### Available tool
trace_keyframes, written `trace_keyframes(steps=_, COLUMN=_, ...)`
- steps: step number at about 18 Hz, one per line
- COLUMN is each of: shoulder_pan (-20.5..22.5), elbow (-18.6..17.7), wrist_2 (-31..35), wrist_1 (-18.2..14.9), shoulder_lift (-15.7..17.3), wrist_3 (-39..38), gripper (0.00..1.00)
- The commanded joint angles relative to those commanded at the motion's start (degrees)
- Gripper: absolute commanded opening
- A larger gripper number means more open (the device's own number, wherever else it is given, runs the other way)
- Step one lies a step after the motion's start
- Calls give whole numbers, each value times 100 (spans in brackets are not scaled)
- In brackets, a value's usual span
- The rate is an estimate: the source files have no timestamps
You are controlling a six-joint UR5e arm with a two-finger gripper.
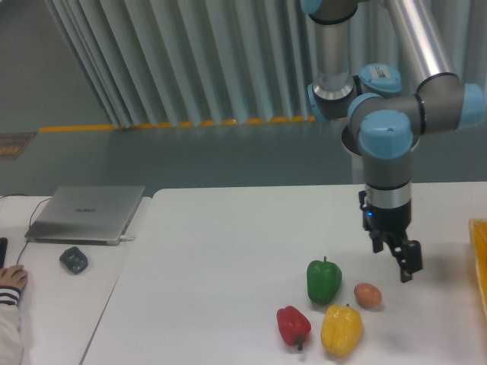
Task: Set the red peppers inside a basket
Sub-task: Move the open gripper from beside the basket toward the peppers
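The red pepper (pixel 293 325) lies on the white table near the front edge, its dark stem pointing down toward the camera. The basket (pixel 480 258) shows only as a yellow-orange rim strip at the far right edge of the table. My gripper (pixel 403 262) hangs above the table to the right of the vegetables, just above and right of the egg. It holds nothing, and from this side angle its jaw gap does not show clearly. The red pepper is well to its lower left.
A green pepper (pixel 323 280), a yellow pepper (pixel 341 329) and a brown egg (pixel 367 295) cluster beside the red pepper. On the side table at left lie a closed laptop (pixel 87 214) and a dark mouse (pixel 74 260). A person's hand (pixel 11 279) rests at the left edge.
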Motion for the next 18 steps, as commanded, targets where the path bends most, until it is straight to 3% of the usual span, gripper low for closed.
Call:
trace_keyframes(steps=6, shoulder_pan=-44, elbow=-98, wrist_2=-35, wrist_1=53, shoulder_lift=211, wrist_3=-341, gripper=100)
trace_keyframes(steps=9, shoulder_pan=-308, elbow=148, wrist_2=-27, wrist_1=36, shoulder_lift=71, wrist_3=-1299, gripper=100)
trace_keyframes(steps=18, shoulder_pan=-378, elbow=578, wrist_2=0, wrist_1=35, shoulder_lift=-96, wrist_3=-1732, gripper=100)
